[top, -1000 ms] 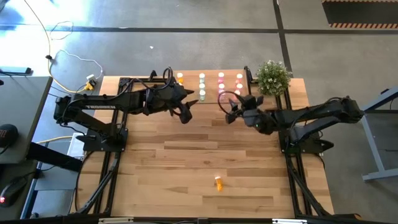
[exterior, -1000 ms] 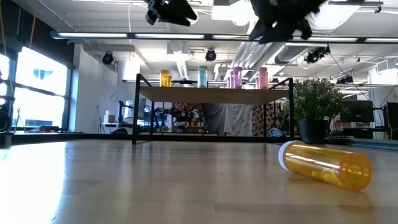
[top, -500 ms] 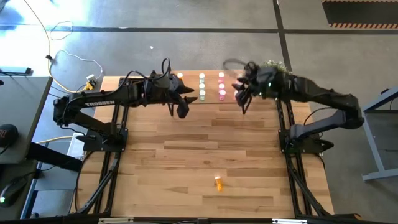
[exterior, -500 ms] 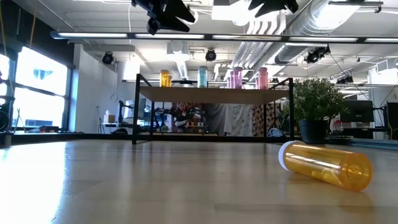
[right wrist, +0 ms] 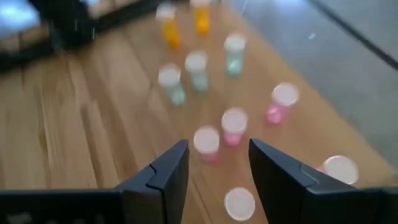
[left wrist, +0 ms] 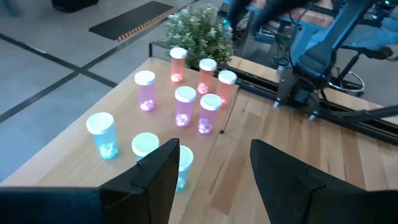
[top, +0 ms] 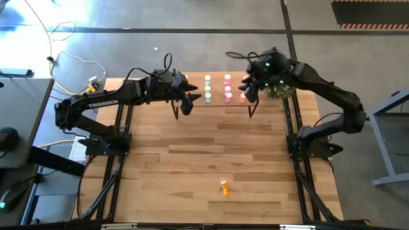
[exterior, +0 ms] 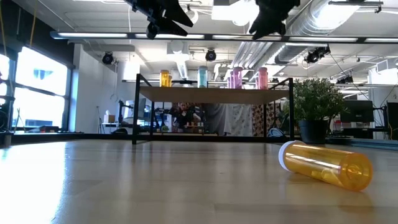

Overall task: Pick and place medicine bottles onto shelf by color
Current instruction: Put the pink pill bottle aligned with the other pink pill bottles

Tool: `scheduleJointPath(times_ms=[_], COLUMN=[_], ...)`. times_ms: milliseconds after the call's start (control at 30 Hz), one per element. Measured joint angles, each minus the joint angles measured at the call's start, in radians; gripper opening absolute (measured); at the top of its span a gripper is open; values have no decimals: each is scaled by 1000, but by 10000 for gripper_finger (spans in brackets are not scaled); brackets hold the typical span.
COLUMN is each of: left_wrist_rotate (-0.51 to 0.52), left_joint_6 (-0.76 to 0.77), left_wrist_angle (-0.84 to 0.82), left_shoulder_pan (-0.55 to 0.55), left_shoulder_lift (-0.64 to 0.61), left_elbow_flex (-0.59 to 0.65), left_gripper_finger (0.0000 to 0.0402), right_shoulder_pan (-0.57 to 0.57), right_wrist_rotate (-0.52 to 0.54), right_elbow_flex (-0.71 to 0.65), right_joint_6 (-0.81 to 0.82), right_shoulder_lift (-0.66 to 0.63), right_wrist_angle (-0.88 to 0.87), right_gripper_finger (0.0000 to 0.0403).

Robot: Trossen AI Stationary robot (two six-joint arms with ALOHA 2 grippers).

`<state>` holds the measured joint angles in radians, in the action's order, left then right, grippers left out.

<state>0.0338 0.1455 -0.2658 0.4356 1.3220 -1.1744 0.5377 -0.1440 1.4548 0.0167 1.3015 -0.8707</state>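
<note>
The shelf (top: 214, 102) stands at the table's far edge with orange, pale green, pink and reddish bottles (top: 227, 88) upright on it in colour groups; the low view shows the shelf (exterior: 211, 95) on black legs. One orange bottle (top: 224, 187) lies on its side near the table's near edge, large in the low view (exterior: 326, 165). My left gripper (top: 185, 103) hovers open above the shelf's left part; its wrist view (left wrist: 214, 149) looks down on green (left wrist: 146, 146) and pink bottles (left wrist: 185, 106). My right gripper (top: 249, 94) hovers open above the shelf's right end (right wrist: 217, 146), empty.
A small potted plant (top: 280, 80) stands at the shelf's right end, close to my right arm. Wide bare wood lies between the shelf and the lying orange bottle. Black frame rails (top: 118, 160) run along both table sides.
My right gripper has swung a little toward the far edge and now hangs over the shelf's right end. My left gripper has drifted a little toward the far edge, over the shelf's left part. The lying orange bottle has stayed put.
</note>
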Motion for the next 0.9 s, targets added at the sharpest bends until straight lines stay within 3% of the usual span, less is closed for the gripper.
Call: scheduleJointPath(times_ms=[167,333,700,900], left_wrist_rotate=[1,2,3,3], left_joint_6=[26,36,39,38], left_wrist_angle=[0,-1,-3,-4], left_shoulder_pan=[19,24,22,22], left_shoulder_lift=[0,0,0,0], left_elbow_flex=[0,0,0,0], left_gripper_finger=[186,186,186,186], right_shoulder_pan=[12,12,-23,-34], right_wrist_rotate=[-52,-94,-86,-34], right_elbow_flex=[0,0,-1,-1], right_joint_6=[-176,-282,-278,-235], right_shoulder_lift=[62,104,171,190], right_wrist_angle=[-81,-91,-91,-111], right_gripper_finger=[154,118,18,3])
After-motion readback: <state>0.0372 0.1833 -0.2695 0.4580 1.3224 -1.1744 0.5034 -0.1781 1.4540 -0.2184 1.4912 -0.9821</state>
